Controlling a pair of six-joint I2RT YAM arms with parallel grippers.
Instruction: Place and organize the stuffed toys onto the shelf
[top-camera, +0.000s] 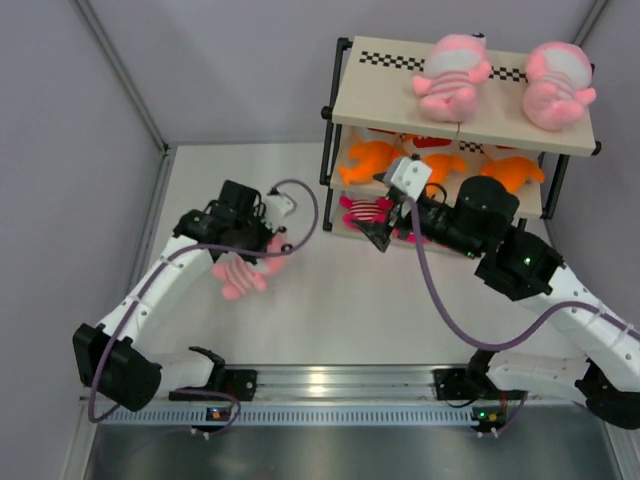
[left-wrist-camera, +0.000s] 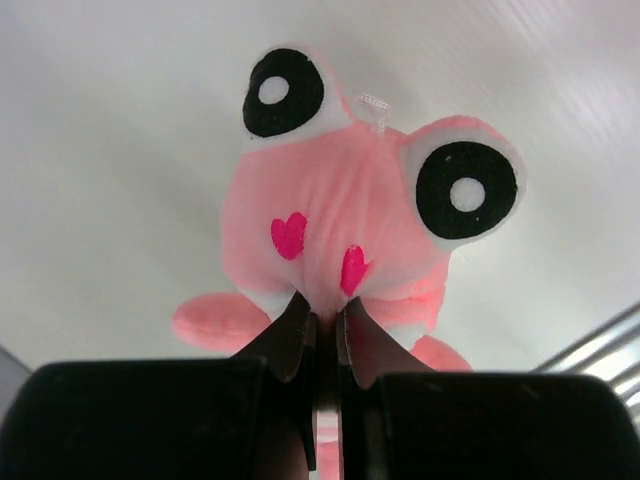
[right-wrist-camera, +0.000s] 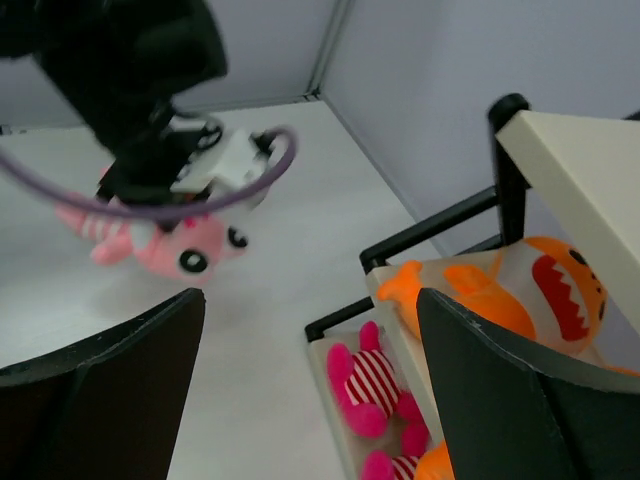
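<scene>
The left pincer (left-wrist-camera: 325, 312) is nearly closed, its two dark tips nipping a small fold of plush just under the face of a pale pink doll (left-wrist-camera: 350, 215). The left wrist view shows the doll's big black-and-white eyes and two magenta hearts directly above the tips. From overhead the doll hangs below the wrist over the desk (top-camera: 330, 300), left of the shelf (top-camera: 390, 108) and well apart from it. Whether its feet touch the surface I cannot tell.

The right pincer (top-camera: 380, 234) is spread wide with nothing between its fingers, and hovers high above the table, well above the lowest tier.

The step in hand looks like bringing the doll to the right pincer to hand it over. Two matching pink dolls (top-camera: 452, 72) (top-camera: 557, 84) lie on the top board, orange sharks (top-camera: 368, 160) fill the middle tier, and the left stretch of the top board is bare. That spot seems the right one.

The grip is only a pinch of fabric, so the lift should be slow and steady, without swinging. Bring the doll to the right pincer, which takes it, then raise it above the board's edge before moving inward. Set it down facing like its neighbours, then release.
</scene>
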